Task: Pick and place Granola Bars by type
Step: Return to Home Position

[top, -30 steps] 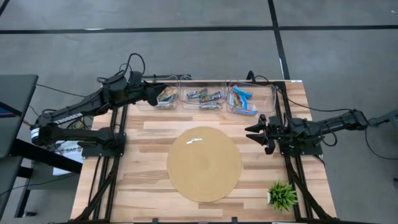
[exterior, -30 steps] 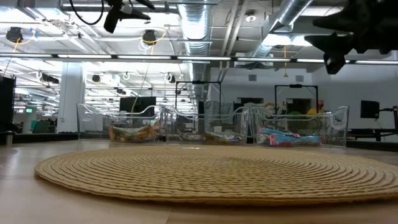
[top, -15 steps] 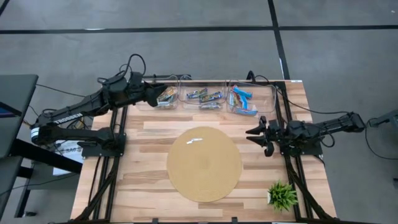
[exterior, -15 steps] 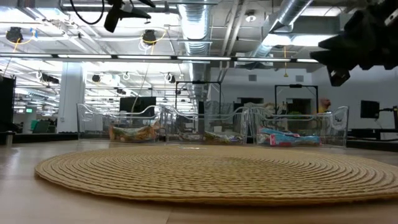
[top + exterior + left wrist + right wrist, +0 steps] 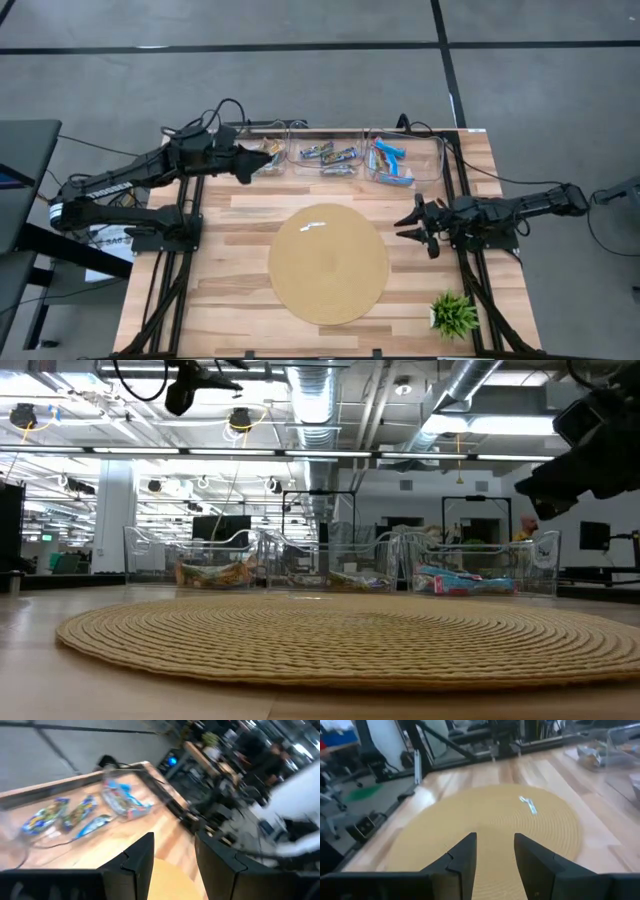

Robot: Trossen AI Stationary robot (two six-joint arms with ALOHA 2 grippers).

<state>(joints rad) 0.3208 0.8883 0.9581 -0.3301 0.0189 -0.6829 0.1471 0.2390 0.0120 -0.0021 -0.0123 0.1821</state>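
Nearest you, one small green plant stands at the right front corner of the pale wooden table. One round woven straw-coloured mat lies mid-table, with no bar to be made out on it. Just off the mat's right edge hangs the right gripper, its fingers apart and empty.

To bring both arms home cleanly, lift first, then draw back. Mind the left gripper most. It hangs high above the table, clear of the left clear plastic bin, fingers apart with nothing between them, so keep it clear as you swing.

Along the far edge, three bins hold the sorted granola bars:
- **Left:** yellow-and-brown wrapped bars, perhaps two or three, partly hidden.
- **Middle clear bin:** about three silvery-green wrapped bars.
- **Right clear bin:** bright blue wrapped bars, overlapping too much to count.
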